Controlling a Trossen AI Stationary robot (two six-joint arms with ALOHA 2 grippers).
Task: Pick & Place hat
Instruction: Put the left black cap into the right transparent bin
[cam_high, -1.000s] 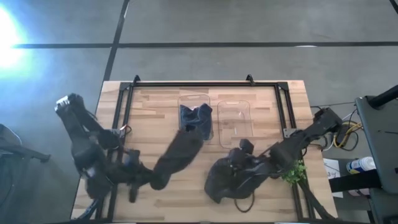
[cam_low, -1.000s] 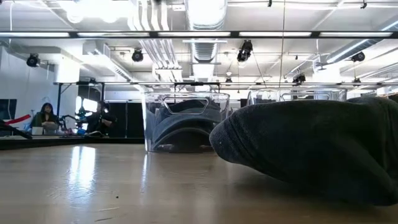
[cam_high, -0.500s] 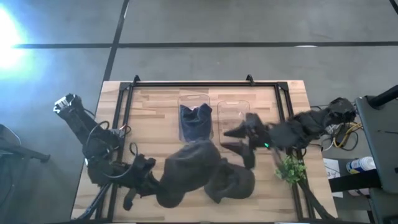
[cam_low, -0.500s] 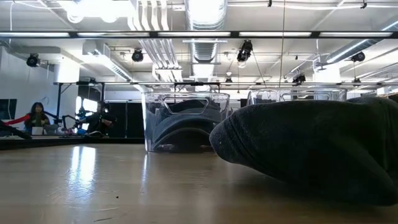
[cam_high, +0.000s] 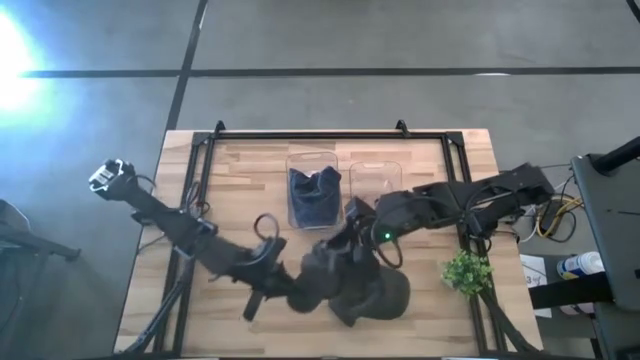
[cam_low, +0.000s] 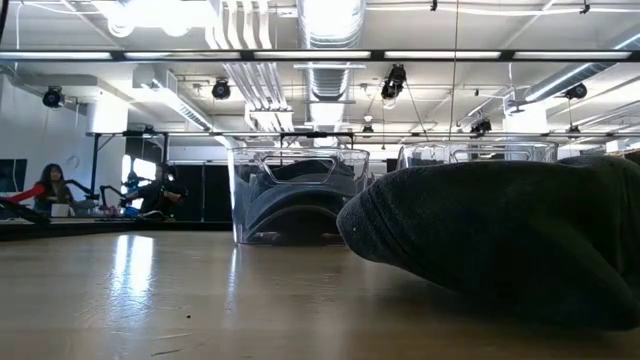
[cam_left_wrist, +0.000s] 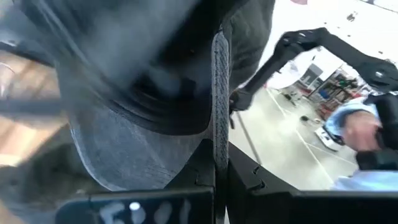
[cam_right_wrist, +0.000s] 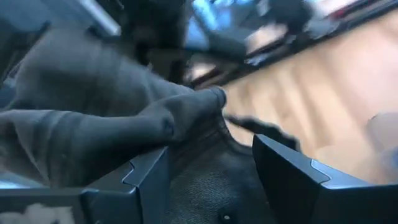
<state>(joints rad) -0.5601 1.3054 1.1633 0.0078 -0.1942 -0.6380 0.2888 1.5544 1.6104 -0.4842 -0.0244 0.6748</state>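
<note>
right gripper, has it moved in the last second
Yes. In the high view the right gripper has moved a little toward the two clear bins, over the dark hat.

Both arms now together over the hat (cam_high: 352, 283).

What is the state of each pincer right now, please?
Left pincer: closed on the grey hat, clamping its fabric.
Right pincer: open, fingers on either side of the hat's fabric.

High view straight down; low view table-level; both share hat (cam_high: 355, 285).
</note>
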